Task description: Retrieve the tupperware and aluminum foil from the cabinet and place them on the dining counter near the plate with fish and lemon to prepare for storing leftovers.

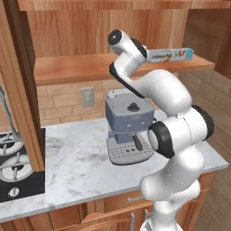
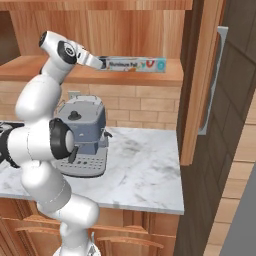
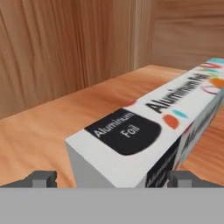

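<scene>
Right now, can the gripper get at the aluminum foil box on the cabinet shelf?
Probably yes: the aluminum foil box lies alone on the shelf, its near end between the open gripper fingers, with nothing between.

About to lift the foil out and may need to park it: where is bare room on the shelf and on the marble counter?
The cabinet shelf is bare left of the aluminum foil box. The marble counter is free between the espresso machine and its right edge. It is crowded at the box end, straddled by the gripper.
</scene>
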You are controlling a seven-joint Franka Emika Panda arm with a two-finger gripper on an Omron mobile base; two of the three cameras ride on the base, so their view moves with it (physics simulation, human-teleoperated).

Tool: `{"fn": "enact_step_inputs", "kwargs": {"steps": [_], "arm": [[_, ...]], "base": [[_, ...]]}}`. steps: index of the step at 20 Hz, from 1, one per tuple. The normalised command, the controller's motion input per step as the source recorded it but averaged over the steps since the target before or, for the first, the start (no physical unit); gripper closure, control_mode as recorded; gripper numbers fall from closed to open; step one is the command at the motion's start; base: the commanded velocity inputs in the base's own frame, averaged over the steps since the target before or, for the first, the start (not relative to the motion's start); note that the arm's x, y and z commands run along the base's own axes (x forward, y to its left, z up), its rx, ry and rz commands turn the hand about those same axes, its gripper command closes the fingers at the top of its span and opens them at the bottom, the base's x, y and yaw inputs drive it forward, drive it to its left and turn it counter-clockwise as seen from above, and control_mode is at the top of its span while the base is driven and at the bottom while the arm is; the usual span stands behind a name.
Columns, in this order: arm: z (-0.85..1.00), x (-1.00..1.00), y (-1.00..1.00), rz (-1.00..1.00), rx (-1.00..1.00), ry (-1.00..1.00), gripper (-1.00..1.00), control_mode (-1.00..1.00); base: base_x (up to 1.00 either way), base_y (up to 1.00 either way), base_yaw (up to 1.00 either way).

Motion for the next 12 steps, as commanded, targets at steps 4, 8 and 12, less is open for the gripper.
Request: {"fn": "enact_step_inputs", "kwargs": {"steps": [4,8,12], "arm": [[-0.27,0.0,0.0,-0.16,0.0,0.0,-1.0,-1.0],[-0.25,0.0,0.0,-0.18,0.0,0.0,-1.0,-1.0],[-0.27,0.0,-0.05,-0.16,0.0,0.0,-1.0,-1.0]], "base": [[0.0,0.0,0.0],[0.0,0.0,0.0],[0.0,0.0,0.0]]}}
